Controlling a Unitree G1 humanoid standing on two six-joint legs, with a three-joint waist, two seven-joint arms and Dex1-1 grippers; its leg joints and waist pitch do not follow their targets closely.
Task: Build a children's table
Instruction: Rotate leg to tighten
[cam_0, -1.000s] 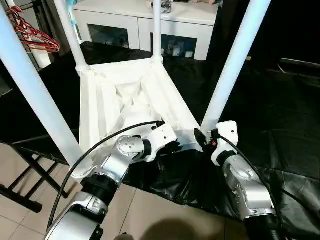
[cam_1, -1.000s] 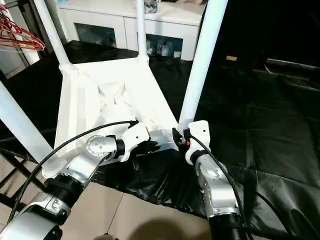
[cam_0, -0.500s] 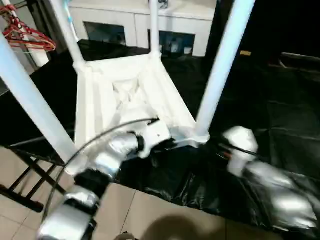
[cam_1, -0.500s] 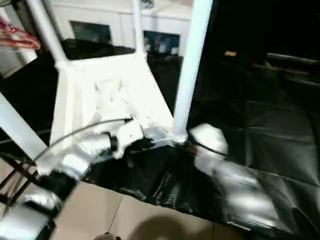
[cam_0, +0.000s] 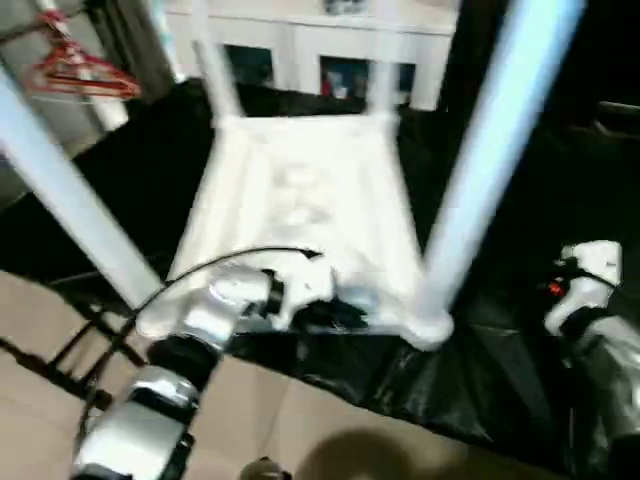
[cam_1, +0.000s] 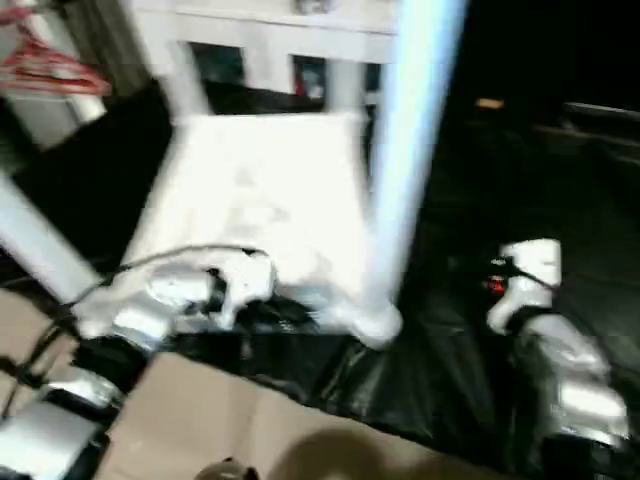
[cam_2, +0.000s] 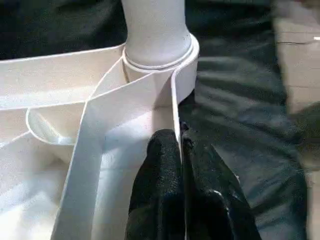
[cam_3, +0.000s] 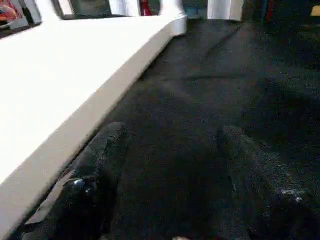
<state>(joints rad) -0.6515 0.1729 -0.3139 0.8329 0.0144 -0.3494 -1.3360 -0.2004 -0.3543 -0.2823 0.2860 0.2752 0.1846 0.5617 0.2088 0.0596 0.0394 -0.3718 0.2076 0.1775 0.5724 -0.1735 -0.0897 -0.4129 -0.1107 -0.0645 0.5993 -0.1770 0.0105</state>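
White children's table (cam_0: 310, 190) upside down, left tool (cam_2: 180, 150) clamped on its rim, right tool (cam_3: 172, 165) open beside it

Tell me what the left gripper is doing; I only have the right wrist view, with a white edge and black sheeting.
Observer: The left gripper is shut on the rim of the table top, its black fingers pinching that thin wall just below a corner socket.
Operator: Say whether a leg sits in that socket.
Observer: Yes, a leg stands seated in it, with a ring line at the base.
Operator: Report where my right gripper stands relative to the table.
Observer: In the head views the right gripper hangs over the black sheet, apart from the nearest leg and touching nothing, its jaws open.
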